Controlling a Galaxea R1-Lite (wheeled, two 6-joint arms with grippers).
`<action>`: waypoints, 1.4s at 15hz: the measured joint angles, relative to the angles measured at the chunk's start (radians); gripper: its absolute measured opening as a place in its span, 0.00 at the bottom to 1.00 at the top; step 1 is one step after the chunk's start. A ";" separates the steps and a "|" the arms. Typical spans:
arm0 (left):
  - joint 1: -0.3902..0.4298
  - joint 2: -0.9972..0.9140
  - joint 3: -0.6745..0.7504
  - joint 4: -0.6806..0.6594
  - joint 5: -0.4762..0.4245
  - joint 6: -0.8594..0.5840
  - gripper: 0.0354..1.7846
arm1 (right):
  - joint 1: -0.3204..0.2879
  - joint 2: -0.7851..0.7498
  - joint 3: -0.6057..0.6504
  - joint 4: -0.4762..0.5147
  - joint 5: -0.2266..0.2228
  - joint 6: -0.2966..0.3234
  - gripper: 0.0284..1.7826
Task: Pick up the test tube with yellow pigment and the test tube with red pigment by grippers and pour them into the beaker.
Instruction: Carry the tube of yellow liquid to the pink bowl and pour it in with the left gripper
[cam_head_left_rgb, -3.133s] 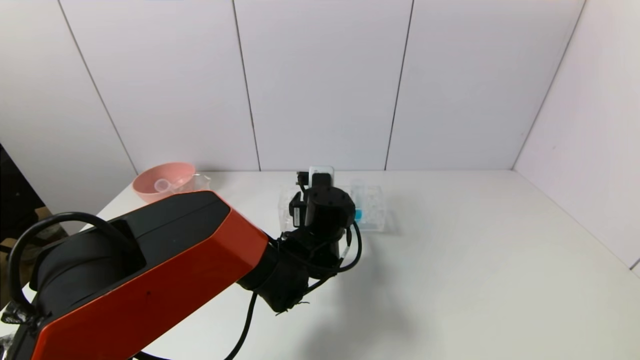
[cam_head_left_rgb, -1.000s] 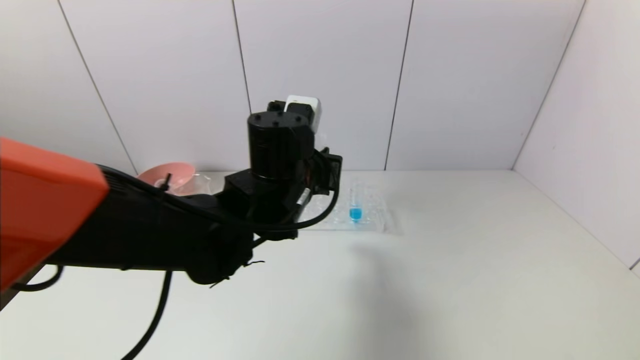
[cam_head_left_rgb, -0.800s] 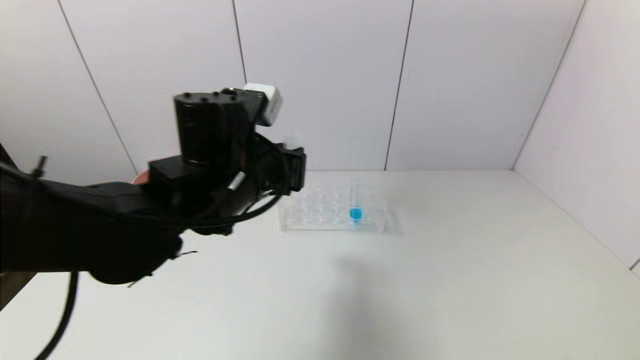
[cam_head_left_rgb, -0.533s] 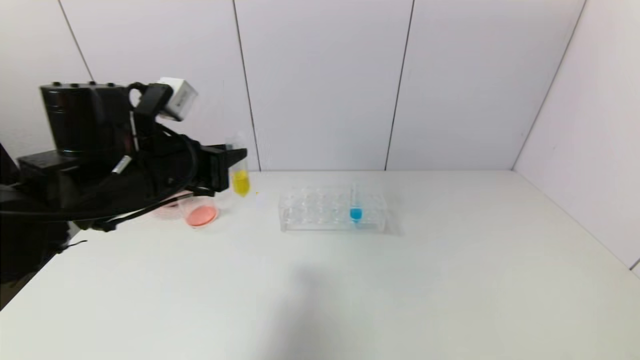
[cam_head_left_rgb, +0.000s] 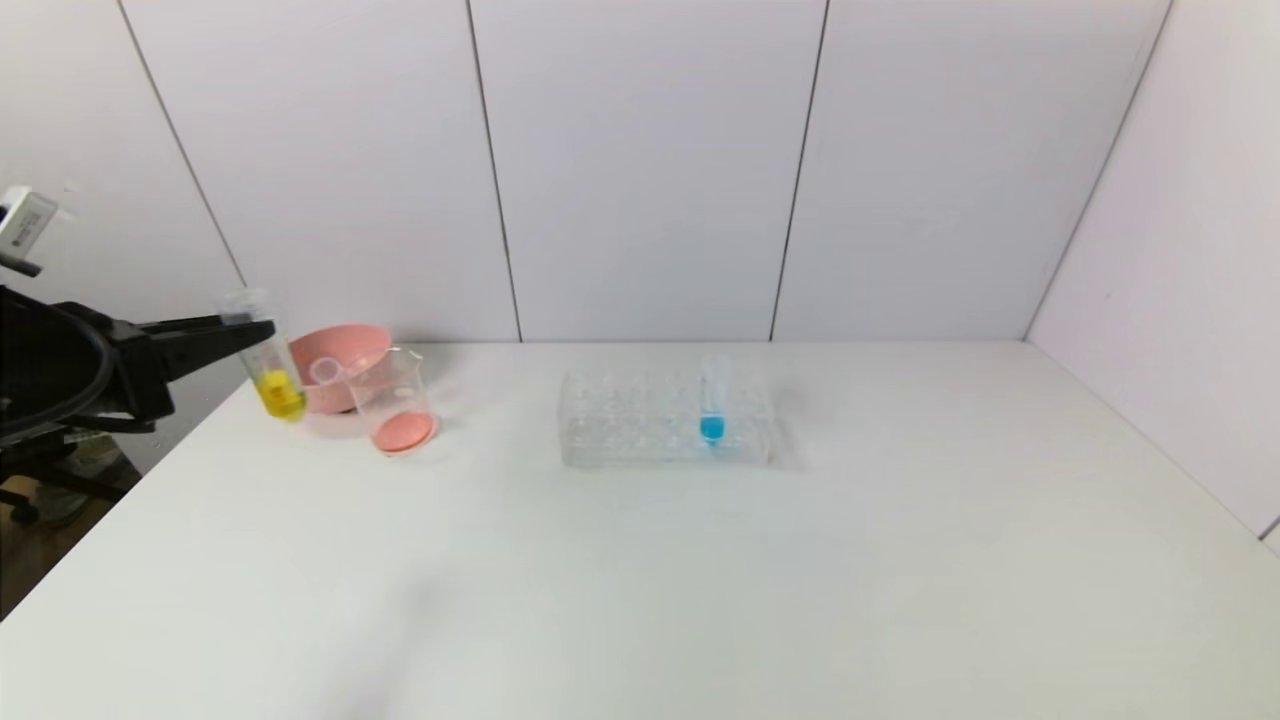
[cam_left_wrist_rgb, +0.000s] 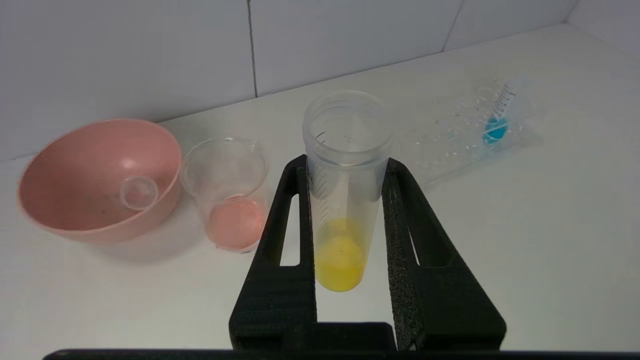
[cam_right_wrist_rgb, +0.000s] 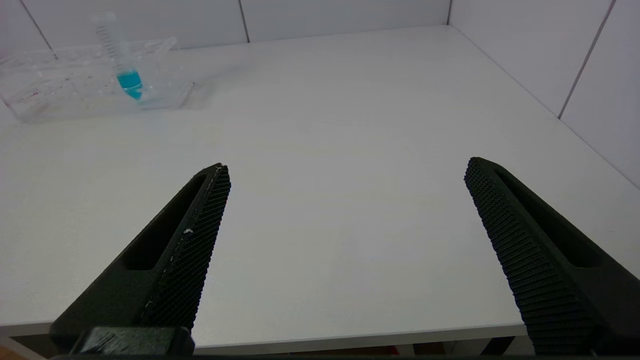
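My left gripper (cam_head_left_rgb: 255, 330) is at the table's far left, shut on the test tube with yellow pigment (cam_head_left_rgb: 268, 365). It holds the tube near its open top, almost upright, above the table. In the left wrist view the tube (cam_left_wrist_rgb: 345, 200) sits between both fingers of this gripper (cam_left_wrist_rgb: 347, 162). The beaker (cam_head_left_rgb: 395, 400) stands just right of the tube, with pink-red liquid in its bottom; it also shows in the left wrist view (cam_left_wrist_rgb: 230, 195). No tube with red liquid is in view. My right gripper (cam_right_wrist_rgb: 347, 167) is open and empty over the table's front edge.
A pink bowl (cam_head_left_rgb: 345, 360) stands behind the beaker with an empty clear tube (cam_head_left_rgb: 325, 372) in it. A clear tube rack (cam_head_left_rgb: 640, 425) at mid-table holds a blue-liquid tube (cam_head_left_rgb: 711, 405). White walls close the back and right sides.
My left arm has lifted from the rack and swung left with the yellow tube, from mid-table to the far left beside the bowl and beaker.
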 joint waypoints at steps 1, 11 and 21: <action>0.043 0.019 -0.012 0.006 -0.040 0.024 0.22 | 0.000 0.000 0.000 0.000 0.000 0.000 0.96; 0.117 0.331 -0.485 0.590 -0.061 0.419 0.22 | 0.000 0.000 0.000 0.000 0.000 0.000 0.96; 0.008 0.504 -1.022 1.148 0.159 0.614 0.22 | 0.000 0.000 0.000 0.000 0.000 0.000 0.96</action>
